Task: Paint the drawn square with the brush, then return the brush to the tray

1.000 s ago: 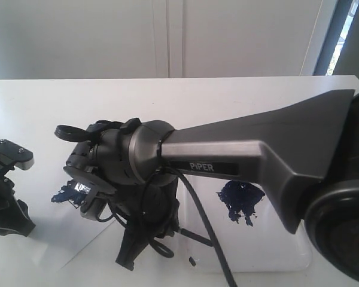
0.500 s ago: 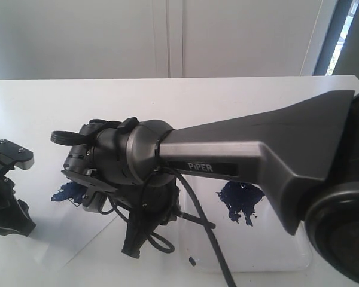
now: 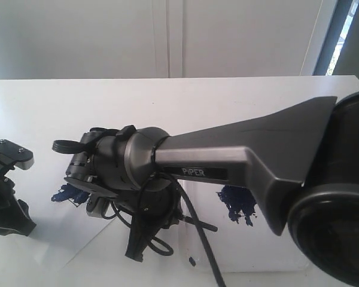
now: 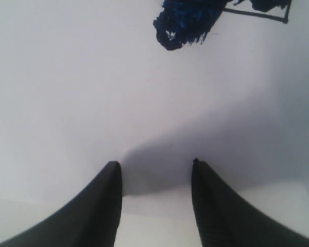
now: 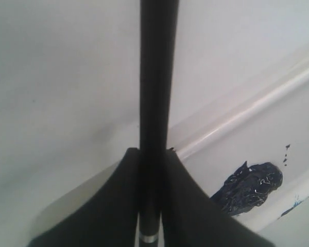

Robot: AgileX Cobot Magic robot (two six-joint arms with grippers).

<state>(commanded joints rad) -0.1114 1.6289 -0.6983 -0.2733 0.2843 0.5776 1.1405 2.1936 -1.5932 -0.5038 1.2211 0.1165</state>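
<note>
Right now the right claw (image 5: 153, 154) is clamping the brush (image 5: 158, 77), handle jutting out ahead, the tray (image 5: 257, 103) rim lying just beside it. Letting go here is probably risking a roll onto the tabletop (image 3: 227, 95). The left claw (image 4: 154, 167) is idling wide, the drawn square (image 4: 247, 5) just ahead.

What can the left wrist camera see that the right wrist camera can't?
Only the left wrist view shows the square, a pen line beside a blue smear, and the left gripper, open and empty. Only the right wrist view shows the right gripper shut on the brush, and the tray with its blue blotch. Both show a black gripper, a white surface and dark blue paint.
</note>
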